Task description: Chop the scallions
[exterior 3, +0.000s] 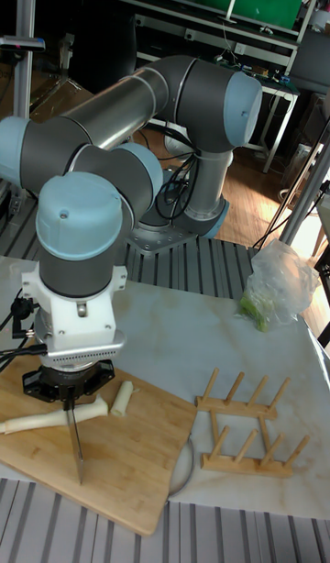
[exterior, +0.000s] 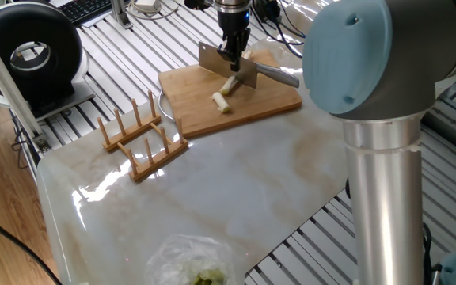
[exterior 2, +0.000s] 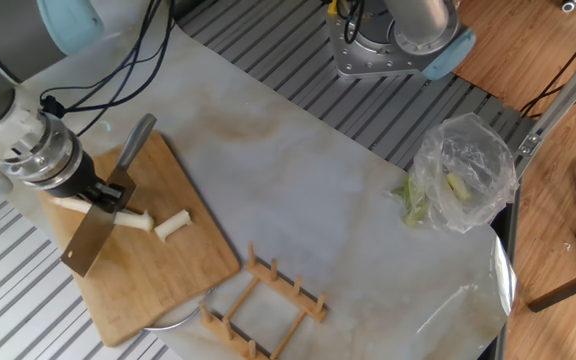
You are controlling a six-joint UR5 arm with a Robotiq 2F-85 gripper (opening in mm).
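The gripper [exterior 2: 105,193] was clenched on a cleaver [exterior 2: 96,228] above the cutting board [exterior 2: 158,275], its blade across the scallions [exterior 2: 128,219], one cut piece [exterior 2: 172,225] lying just beside it.

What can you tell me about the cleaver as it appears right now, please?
The cleaver has a broad, rectangular grey metal blade and a grey handle. The gripper holds it at the spine, jaws shut on it, blade edge down on the wooden cutting board, across the long scallion stalk, beside a cut piece.
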